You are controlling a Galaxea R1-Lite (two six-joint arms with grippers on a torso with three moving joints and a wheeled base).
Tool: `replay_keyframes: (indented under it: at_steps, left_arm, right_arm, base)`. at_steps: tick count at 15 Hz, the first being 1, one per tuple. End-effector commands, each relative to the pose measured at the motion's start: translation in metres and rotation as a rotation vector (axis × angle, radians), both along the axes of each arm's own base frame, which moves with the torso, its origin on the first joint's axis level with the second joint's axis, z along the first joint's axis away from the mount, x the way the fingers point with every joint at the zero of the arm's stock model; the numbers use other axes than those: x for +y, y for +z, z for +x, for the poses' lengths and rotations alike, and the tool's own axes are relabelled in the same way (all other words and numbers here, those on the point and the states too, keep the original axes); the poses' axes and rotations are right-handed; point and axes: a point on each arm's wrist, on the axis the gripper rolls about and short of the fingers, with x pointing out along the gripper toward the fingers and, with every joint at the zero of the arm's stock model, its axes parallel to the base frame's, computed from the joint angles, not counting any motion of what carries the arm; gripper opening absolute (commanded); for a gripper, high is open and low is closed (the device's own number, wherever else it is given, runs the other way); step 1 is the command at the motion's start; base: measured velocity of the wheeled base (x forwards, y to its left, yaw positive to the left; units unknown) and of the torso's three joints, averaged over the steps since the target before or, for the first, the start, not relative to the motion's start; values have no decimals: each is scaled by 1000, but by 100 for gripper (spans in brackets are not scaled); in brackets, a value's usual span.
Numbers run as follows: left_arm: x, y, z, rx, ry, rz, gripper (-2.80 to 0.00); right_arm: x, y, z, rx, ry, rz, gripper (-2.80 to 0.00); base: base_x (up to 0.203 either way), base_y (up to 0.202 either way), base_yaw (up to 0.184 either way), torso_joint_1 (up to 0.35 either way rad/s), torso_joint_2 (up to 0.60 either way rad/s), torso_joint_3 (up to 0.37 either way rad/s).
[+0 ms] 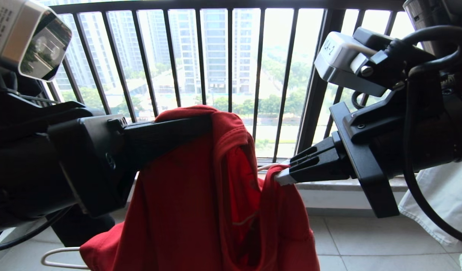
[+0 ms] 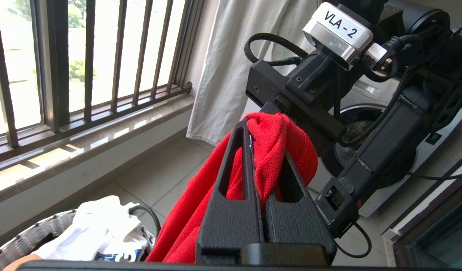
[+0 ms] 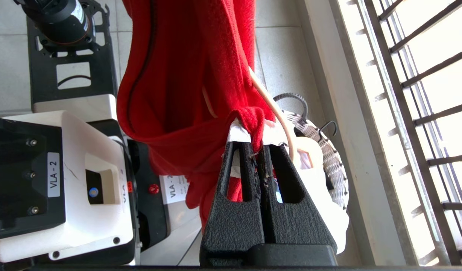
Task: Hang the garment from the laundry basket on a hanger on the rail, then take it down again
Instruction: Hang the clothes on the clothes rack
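Note:
The red garment [image 1: 186, 195] hangs between my two grippers in front of the barred window. From the left, my left gripper [image 1: 210, 122] is shut on a bunched fold at the garment's top [image 2: 268, 150]. My right gripper [image 1: 281, 176] comes in from the right, lower down, and is shut on another red edge [image 3: 253, 124]. The thin white hanger [image 1: 63, 248] pokes out below the cloth, and its wire [image 3: 278, 113] runs past my right fingertips. The laundry basket [image 2: 24, 237] stands on the floor below. The rail is out of view.
A white printed T-shirt [image 2: 99, 233] lies in the basket. The dark window railing [image 1: 231, 56] and stone sill [image 2: 84, 146] are close ahead. A pale curtain hangs beside the window, and a washing machine [image 2: 381, 101] stands behind my right arm.

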Motion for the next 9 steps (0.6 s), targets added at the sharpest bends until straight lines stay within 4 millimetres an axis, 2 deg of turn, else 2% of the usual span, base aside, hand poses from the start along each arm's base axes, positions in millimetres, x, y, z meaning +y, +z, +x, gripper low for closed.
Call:
replay_keyframes:
  at_steps: [1, 6, 9]
  left_arm:
    - [3, 3, 0, -5, 10, -4, -280]
    - [3, 7, 4, -11, 27, -7, -280]
    - [-3, 3, 32, 14, 91, 19, -280]
  right_arm:
    - [-1, 1, -1, -3, 3, 1, -280]
    - [-3, 2, 2, -16, -27, -2, -280]
    - [-15, 5, 22, -34, -110, 4, -280]
  base:
    - [0, 0, 0, 0, 0, 0]
    - [0, 0, 0, 0, 0, 0]
    - [0, 0, 0, 0, 0, 0]
